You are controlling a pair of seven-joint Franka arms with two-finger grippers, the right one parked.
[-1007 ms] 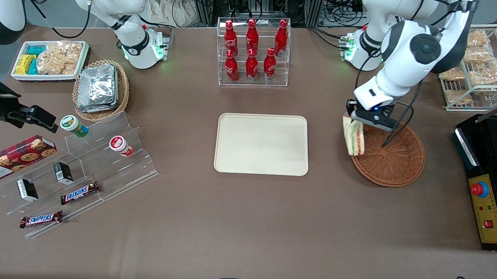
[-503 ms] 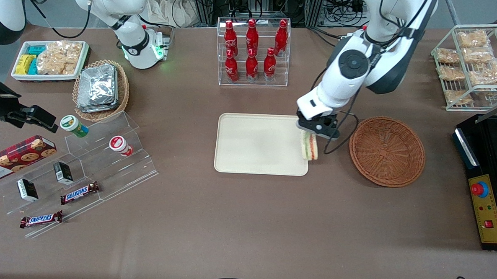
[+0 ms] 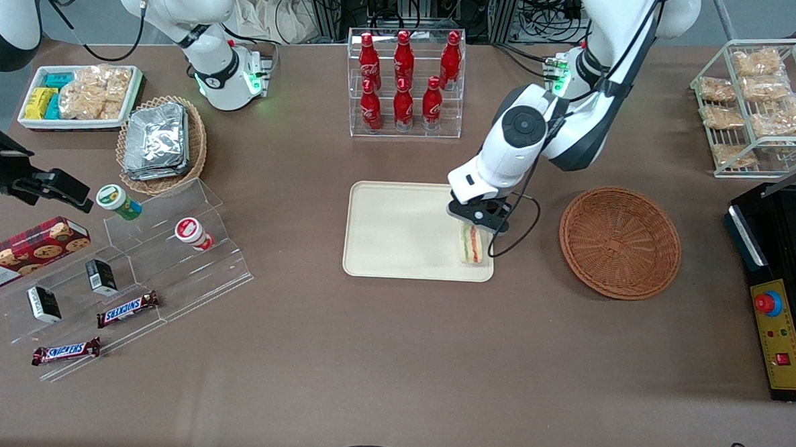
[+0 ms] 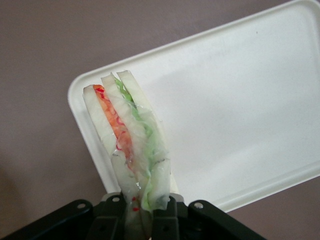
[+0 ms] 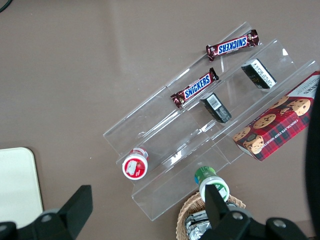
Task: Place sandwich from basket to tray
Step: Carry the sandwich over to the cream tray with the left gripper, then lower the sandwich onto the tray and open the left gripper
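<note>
Sandwich, clamped in the gripper, has moved over the tray.

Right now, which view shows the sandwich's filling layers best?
Left wrist view: the sandwich, pinched by the gripper, shows its green and orange-red layers up close. The front view shows it small, over the tray. The right wrist view misses it.
</note>
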